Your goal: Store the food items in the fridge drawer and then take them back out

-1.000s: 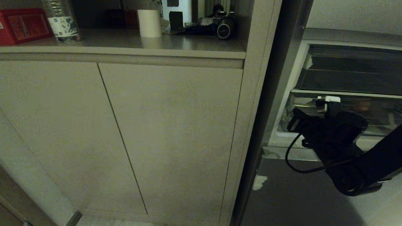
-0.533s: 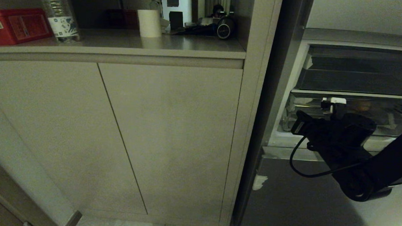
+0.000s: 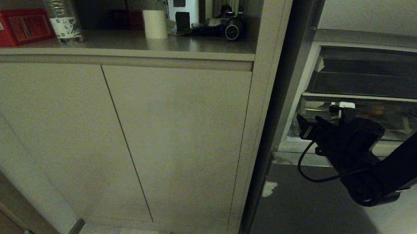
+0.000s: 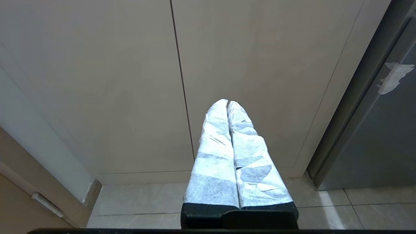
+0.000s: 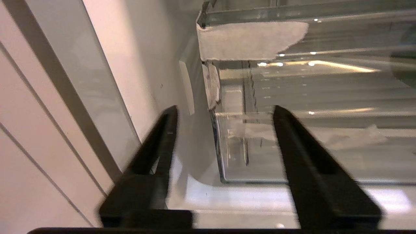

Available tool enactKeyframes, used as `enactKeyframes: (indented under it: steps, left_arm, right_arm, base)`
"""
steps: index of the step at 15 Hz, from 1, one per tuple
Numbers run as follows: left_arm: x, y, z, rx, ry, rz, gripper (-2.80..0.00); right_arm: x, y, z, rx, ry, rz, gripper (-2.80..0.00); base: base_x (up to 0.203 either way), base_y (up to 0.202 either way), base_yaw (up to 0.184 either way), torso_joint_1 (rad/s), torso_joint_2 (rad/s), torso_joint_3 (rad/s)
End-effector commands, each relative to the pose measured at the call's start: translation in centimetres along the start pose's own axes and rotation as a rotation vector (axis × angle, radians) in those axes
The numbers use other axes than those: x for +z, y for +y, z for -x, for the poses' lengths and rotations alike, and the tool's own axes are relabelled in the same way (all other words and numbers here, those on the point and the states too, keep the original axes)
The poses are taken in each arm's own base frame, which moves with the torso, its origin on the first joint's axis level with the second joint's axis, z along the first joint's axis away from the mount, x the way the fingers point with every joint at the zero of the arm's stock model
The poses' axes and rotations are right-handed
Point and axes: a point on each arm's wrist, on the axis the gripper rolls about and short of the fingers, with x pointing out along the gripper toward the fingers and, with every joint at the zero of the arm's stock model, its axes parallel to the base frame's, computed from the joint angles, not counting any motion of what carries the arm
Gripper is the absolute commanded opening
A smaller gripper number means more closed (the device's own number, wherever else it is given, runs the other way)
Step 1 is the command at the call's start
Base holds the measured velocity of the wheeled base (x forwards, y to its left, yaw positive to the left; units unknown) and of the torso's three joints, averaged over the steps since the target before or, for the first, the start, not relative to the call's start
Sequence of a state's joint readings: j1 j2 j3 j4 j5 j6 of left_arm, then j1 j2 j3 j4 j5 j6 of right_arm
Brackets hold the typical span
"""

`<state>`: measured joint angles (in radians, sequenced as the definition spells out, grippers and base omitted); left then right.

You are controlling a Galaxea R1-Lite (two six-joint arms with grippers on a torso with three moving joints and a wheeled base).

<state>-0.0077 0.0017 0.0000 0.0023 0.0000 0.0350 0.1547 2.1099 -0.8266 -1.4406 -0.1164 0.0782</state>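
Standing before the cabinet, I count from the left: one red box [image 3: 17, 26] with a small label that I cannot read, one clear plastic bottle [image 3: 61, 14] with a white and blue label, also not readable, one white paper roll [image 3: 155, 24], and one heap of dark objects [image 3: 216, 27] at the back of the table [image 3: 127, 45]. Under the table are two plain cabinet doors [image 3: 123, 141] with one seam between them.

The left tool [image 4: 227, 107] hangs low in front of these doors, above the tiled floor [image 4: 146, 201]. Its two fingers, wrapped in white tape, are pressed together and grasp nothing.

To the right is the open fridge [image 3: 356, 39]. One scrap of white tape [image 3: 269, 189] sticks on its grey lower front. Inside there are two bins: one darker smoky bin [image 3: 372, 73] above, and one clear fridge drawer [image 3: 402, 120] below it, pushed in. In the right wrist view, two white tape scraps [image 5: 250, 40] sit at the drawer corner; I can read no lettering.

One orange-brown ball [image 3: 376, 109] shows dimly through the clear front of the drawer, so it lies inside.

The right tool [image 5: 224, 117] is just before the left corner of the drawer. Its two black fingers [image 5: 162, 136] are spread apart and hold nothing; I cannot tell if they touch the drawer.
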Motion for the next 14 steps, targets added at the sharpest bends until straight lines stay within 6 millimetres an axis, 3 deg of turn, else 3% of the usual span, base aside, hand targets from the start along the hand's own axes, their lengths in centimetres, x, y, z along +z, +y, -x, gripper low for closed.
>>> enactKeyframes:
  steps: [1, 14]
  left_arm:
    - [0.0, 0.0, 0.0, 0.0, 0.001, 0.0, -2.8]
    - [0.0, 0.0, 0.0, 0.0, 0.001, 0.0, -2.8]
  right_arm:
    - [-0.1, 0.0, -0.4, 0.0, -0.013, -0.002, 0.0]
    - [-0.5, -0.3, -1.8, -0.012, -0.035, -0.001, 0.0]
  base:
    - [0.0, 0.0, 0.0, 0.0, 0.0, 0.0]
    - [0.0, 0.0, 0.0, 0.0, 0.0, 0.0]
